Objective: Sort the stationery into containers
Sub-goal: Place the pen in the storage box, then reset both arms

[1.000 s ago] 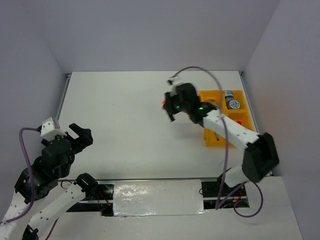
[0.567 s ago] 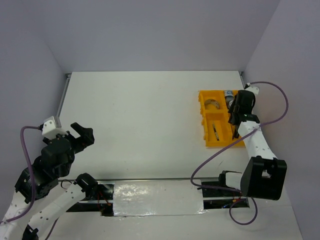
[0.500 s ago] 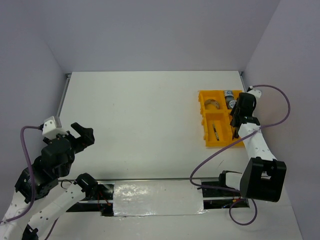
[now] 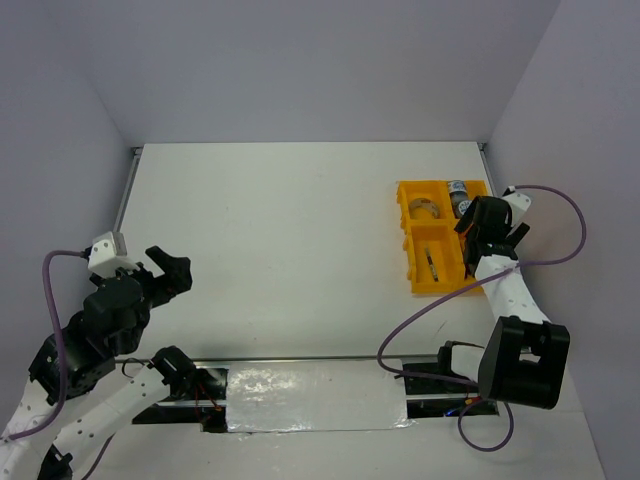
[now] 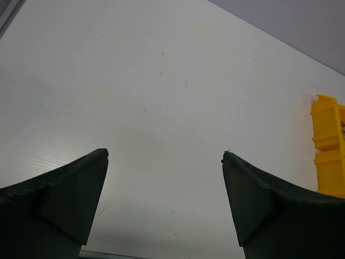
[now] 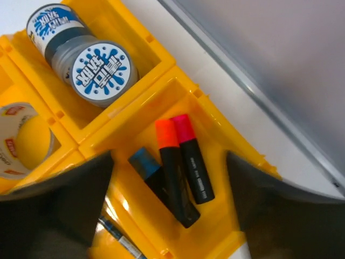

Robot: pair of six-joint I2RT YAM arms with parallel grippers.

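Two things run out of the right wrist view: the silvery tape ring (image 6: 21, 141) is cut by the left edge, and a thin pen (image 6: 116, 236) shows only a short length before a dark finger and the bottom edge hide the rest; its colour is hard to tell. From above, the right gripper (image 4: 480, 228) hangs over the near right compartment of the yellow tray (image 4: 412, 262) and hides what lies there; the wrist view shows it: three markers side by side, orange-capped marker (image 6: 173, 172), pink-capped marker (image 6: 192, 162) and blue-capped marker (image 6: 144, 163), the last partly under the orange one. The right gripper (image 6: 168, 156) stands spread above them, grasping nothing. Two blue-white tubs (image 6: 101, 73) fill the far right compartment.

The tray sits near the tabletop's metal edge (image 6: 253, 97), the grey wall (image 6: 280, 48) just beyond; little room on that side. Leftward, white tabletop (image 4: 280, 230) stretches wide to the left gripper (image 4: 165, 270), well apart from the tray; its fingers are spread fully, holding nothing (image 5: 164, 155).
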